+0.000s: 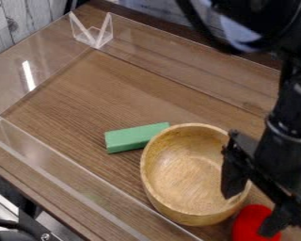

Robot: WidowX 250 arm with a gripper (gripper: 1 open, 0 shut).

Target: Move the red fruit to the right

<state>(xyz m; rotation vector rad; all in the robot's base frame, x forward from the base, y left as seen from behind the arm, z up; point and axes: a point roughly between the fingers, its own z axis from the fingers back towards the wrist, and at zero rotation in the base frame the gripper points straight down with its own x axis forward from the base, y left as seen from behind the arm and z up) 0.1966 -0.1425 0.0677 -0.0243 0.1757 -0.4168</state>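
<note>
The red fruit (252, 224) lies at the bottom right corner of the table, just past the rim of the wooden bowl; most of it shows, only part of its right side hidden behind my gripper. My black gripper (259, 193) hangs right over it, open, one finger (233, 176) by the bowl's right rim and the other finger (289, 211) to the fruit's right. Whether the fingers touch the fruit I cannot tell.
A round wooden bowl (175, 179) stands at the front middle. A flat green block (136, 136) lies against its left side. Clear acrylic walls ring the wooden table (128, 85), with a clear stand (90, 30) at the back left.
</note>
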